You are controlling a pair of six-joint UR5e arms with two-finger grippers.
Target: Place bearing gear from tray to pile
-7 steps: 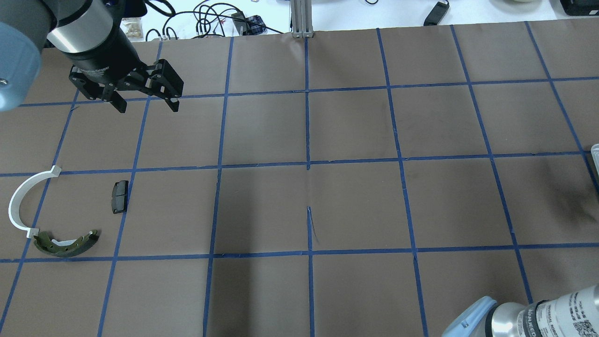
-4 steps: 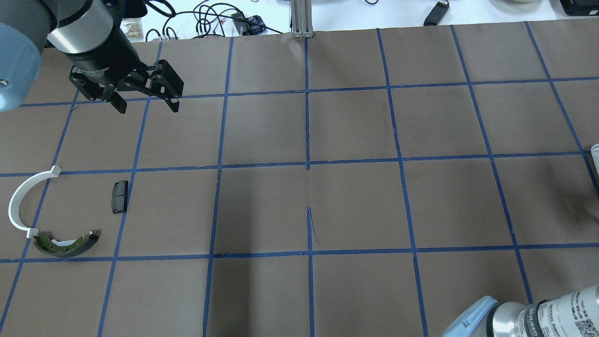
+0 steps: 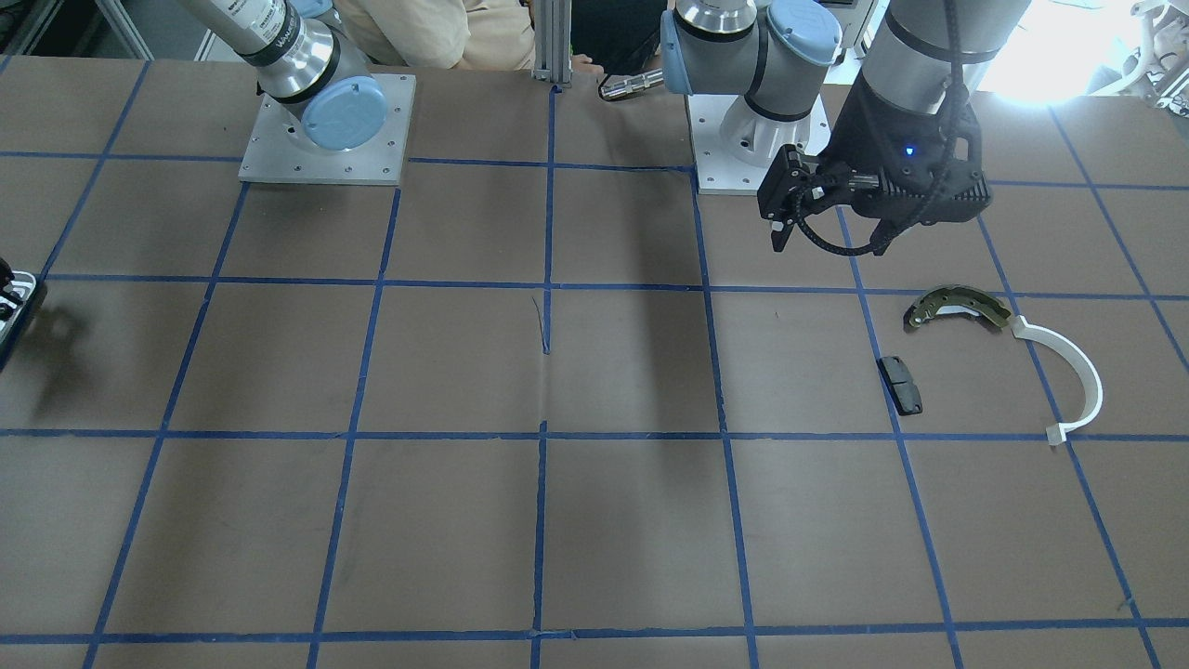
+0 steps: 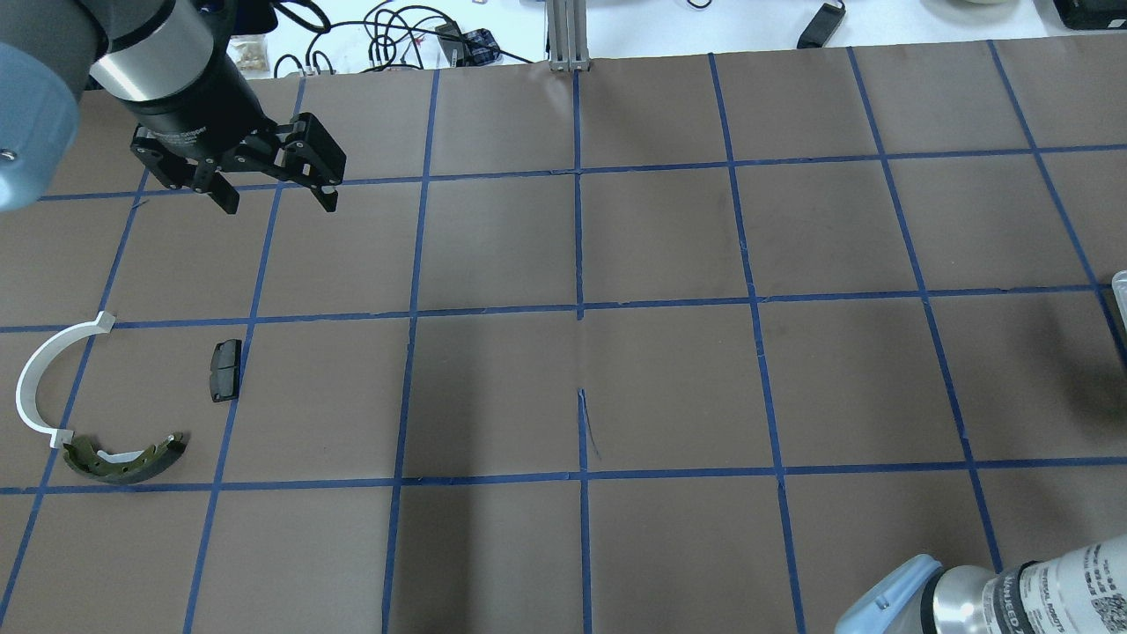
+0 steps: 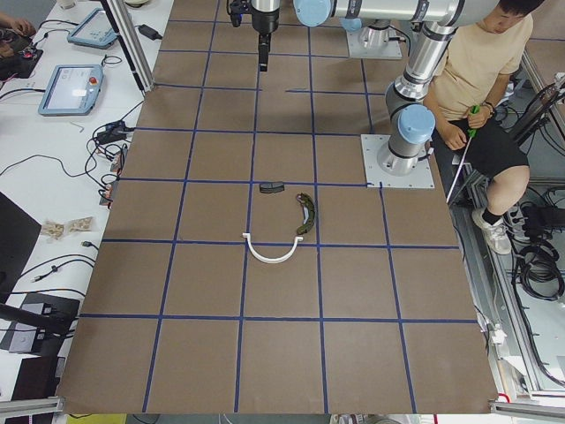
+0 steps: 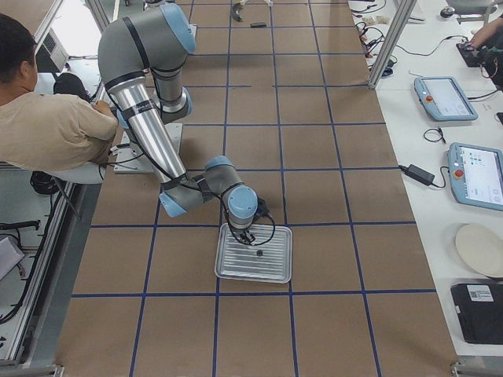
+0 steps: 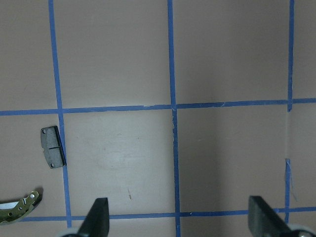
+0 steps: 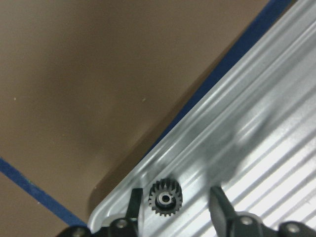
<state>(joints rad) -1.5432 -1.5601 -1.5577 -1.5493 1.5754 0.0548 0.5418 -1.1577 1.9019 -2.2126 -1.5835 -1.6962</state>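
Note:
The bearing gear [image 8: 165, 198], small, black and toothed, lies in the ribbed pale tray [image 8: 247, 138] near its rounded corner. My right gripper [image 8: 176, 210] is open, with a finger on each side of the gear, which sits closer to the left finger [image 8: 134, 205]. The exterior right view shows the tray [image 6: 275, 267] under that gripper [image 6: 247, 236]. The pile is far off: olive brake shoe [image 4: 128, 460], white arc [image 4: 35, 379] and black pad [image 4: 224, 370]. My left gripper [image 4: 279, 198] hangs open and empty beyond the pile.
Brown table paper with a blue tape grid [image 4: 579, 308]. Only the tray's edge [image 4: 1120, 291] shows at the overhead view's right border. An aluminium post [image 4: 568, 35] and cables stand at the far edge. A seated person [image 6: 47, 126] is beside the robot bases.
My right arm's elbow has shifted slightly up and right at the overhead view's bottom corner. The left arm and the pile have not moved.

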